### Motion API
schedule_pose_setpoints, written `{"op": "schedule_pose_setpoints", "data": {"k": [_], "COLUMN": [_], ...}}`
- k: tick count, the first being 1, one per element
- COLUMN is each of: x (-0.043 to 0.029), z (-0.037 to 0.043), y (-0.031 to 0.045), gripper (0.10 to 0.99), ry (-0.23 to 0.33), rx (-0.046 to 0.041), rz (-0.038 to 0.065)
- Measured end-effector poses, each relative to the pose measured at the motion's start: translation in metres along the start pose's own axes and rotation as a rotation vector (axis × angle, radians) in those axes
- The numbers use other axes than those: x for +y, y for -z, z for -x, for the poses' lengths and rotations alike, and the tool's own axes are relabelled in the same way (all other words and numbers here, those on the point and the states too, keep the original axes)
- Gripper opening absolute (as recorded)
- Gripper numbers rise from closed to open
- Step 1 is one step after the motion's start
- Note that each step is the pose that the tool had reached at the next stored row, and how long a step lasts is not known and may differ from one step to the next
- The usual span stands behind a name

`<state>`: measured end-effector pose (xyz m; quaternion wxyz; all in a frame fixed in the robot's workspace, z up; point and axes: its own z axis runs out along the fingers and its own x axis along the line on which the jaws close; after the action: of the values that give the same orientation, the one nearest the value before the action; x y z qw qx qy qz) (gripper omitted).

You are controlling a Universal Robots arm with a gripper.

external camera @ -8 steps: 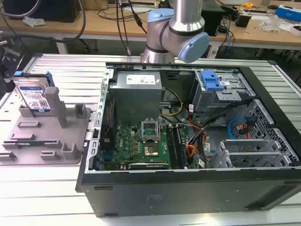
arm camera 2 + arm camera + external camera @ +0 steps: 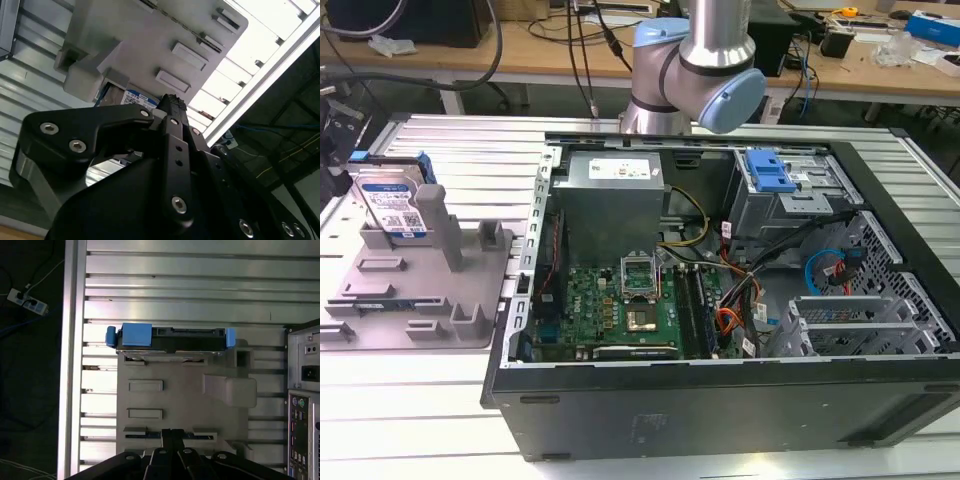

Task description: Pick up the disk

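Exterior view, 9 o'clock: flat rectangular silver-grey metal disk (image 2: 388, 205) with white and blue label and blue plastic side rails. Standing on edge, label facing the camera, at the 11 o'clock corner of the light grey plastic fixture with upright posts (image 2: 430, 290). Just beside the tallest post. Fixture flat on the ribbed aluminium table (image 2: 470, 145).

Centre through 3 o'clock: open black metal computer case (image 2: 720, 410), lying on its side on the table, just beside the fixture at the fixture's 3 o'clock edge. Inside the case, at 11 o'clock: silver box-shaped power supply (image 2: 615, 195). At 7 o'clock: green motherboard (image 2: 610, 310). At 1 o'clock: bright blue plastic drive bracket (image 2: 768, 170).

At 12 o'clock of the view: silver and pale blue robot arm (image 2: 705, 60), behind the case.

First wrist view: disk (image 2: 170, 340) seen edge-on, blue rails at both ends, seated along one edge of the fixture (image 2: 180, 405). Black fingers (image 2: 169, 440) pressed together, pinching nothing, over the opposite edge of the fixture. Well apart from the disk, with the fixture's raised blocks between.

Second wrist view: same fingers (image 2: 175, 125) closed tip to tip, corner of the disk label (image 2: 140, 97) showing just past them under the fixture (image 2: 150, 45).
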<state>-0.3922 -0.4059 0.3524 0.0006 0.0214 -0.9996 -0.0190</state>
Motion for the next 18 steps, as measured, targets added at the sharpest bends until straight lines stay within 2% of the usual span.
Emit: {"op": "schedule_pose_setpoints", "data": {"k": [3,5,7,8,9,10,13,14,15,18], "x": [0.0000,0.0000,0.0000,0.0000,0.0000,0.0000,-0.0001,-0.0001,-0.0002,-0.0001], "z": [0.0000,0.0000,0.0000,0.0001,0.0001,0.0001,0.0000,0.0001,0.0001,0.0001], "y": [-0.0001,-0.0002,-0.0004,-0.0007,-0.0010,-0.0012,-0.0021,-0.0023,-0.0024,-0.0030], "gripper": [0.106,0.106,0.106,0.169,0.235,0.357,0.537,0.537,0.600,0.600], "ry": [0.086,0.122,0.212,0.281,0.310,0.346,0.442,0.465,0.497,0.553], "rx": [0.0032,0.0046,0.0080,0.0106,0.0118,0.0132,0.0169,0.0178,0.0194,0.0164], "rz": [0.000,0.000,0.000,0.000,0.000,0.000,0.000,-0.001,-0.005,-0.010]}}
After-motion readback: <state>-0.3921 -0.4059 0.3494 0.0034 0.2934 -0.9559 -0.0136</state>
